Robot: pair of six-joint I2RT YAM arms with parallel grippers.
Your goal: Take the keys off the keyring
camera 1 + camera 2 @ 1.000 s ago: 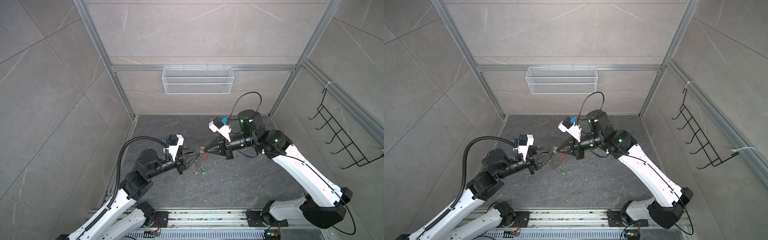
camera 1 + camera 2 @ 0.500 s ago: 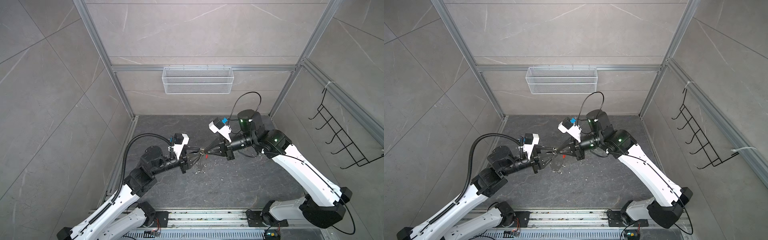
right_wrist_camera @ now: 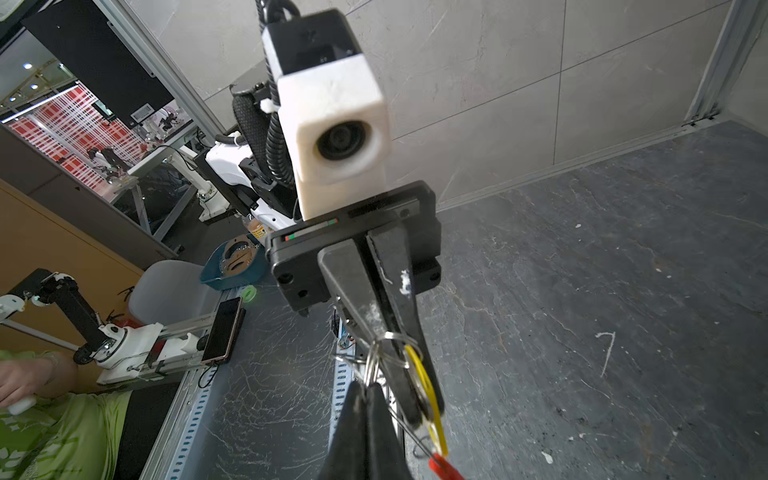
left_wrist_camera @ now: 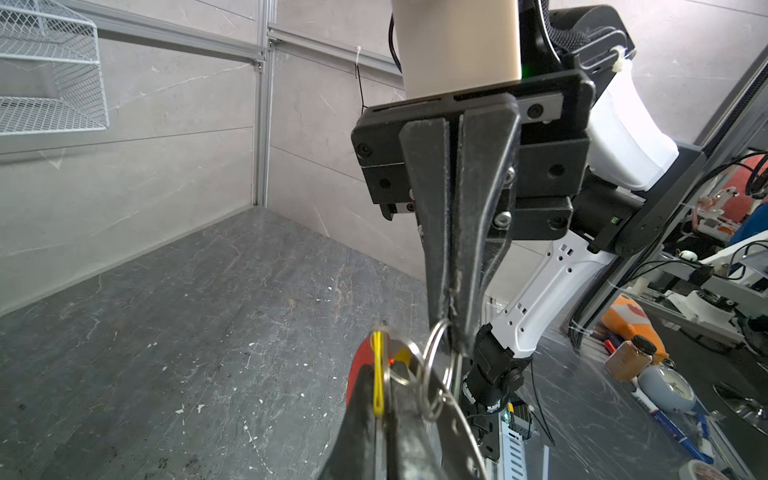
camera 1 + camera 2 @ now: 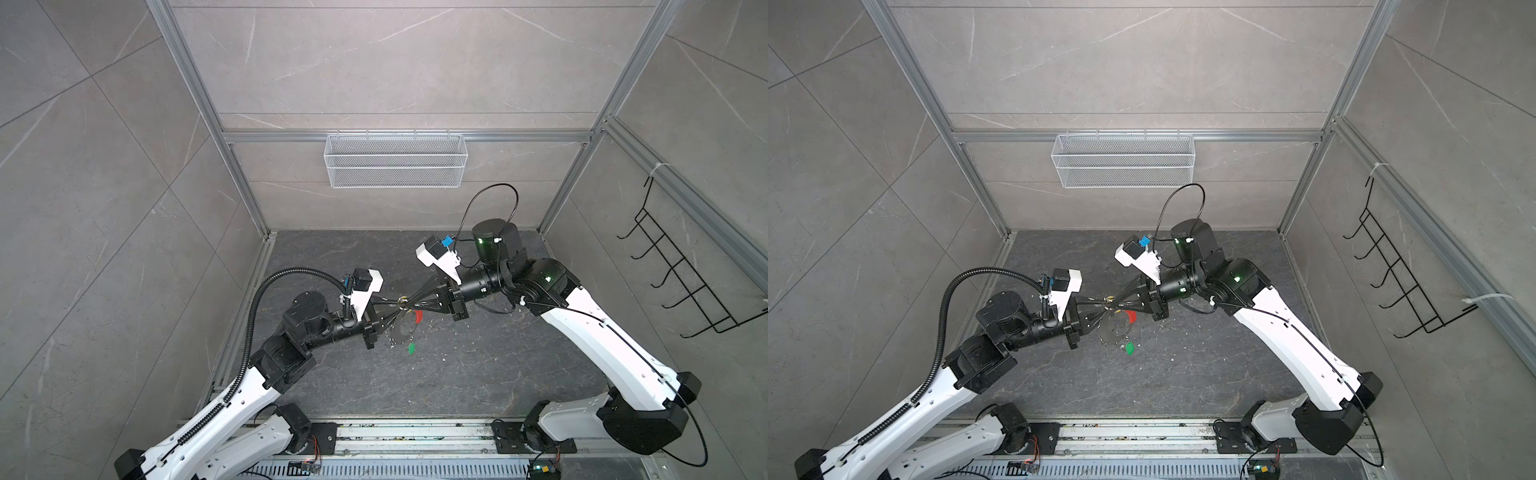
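large thin dark grey wire keyring (image 5: 392,332) hanging just under meeting fingertips, above dark tabletop (image 5: 457,374). left hand (image 5: 397,309) clamping yellow-tagged silver key (image 4: 378,374); right hand (image 5: 410,307) pinching small silver split ring (image 4: 434,365). keyring facing upward, red sleeve (image 5: 419,316) toward right arm, green-tagged key (image 5: 411,348) dangling off its near arc. white mesh basket (image 5: 395,166) hanging on back wall.

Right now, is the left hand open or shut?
Shut. In its wrist view the left hand has both fingers pressed onto the yellow key tag, which shows edge-on between them with no gap.
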